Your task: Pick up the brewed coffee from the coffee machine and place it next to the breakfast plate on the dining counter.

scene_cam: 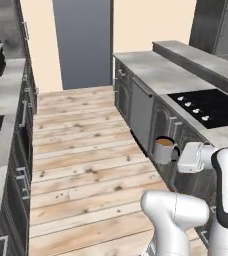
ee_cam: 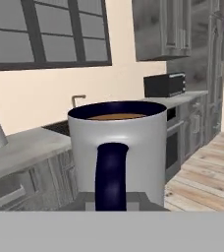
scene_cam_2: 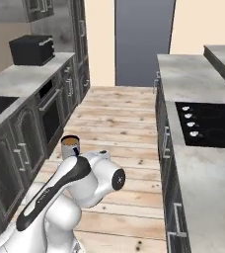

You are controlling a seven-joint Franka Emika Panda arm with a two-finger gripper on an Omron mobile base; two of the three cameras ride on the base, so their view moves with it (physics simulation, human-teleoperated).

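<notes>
Hand view | brewed coffee (ee_cam: 118, 147) upright – handle toward camera | tool (scene_cam: 177, 153) grips mug

We see a light plank wood floor (scene_cam: 81, 165) between two cabinet runs, a black boxy microwave (scene_cam_2: 31, 50) on the far grey marble counter (scene_cam_2: 20, 79), and a dark-framed window (ee_cam: 45, 32) above it.

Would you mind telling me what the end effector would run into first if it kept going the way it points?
Beyond the mug held in the end effector, probably the far counter with its cabinet fronts below the window, though depth is unclear.
</notes>
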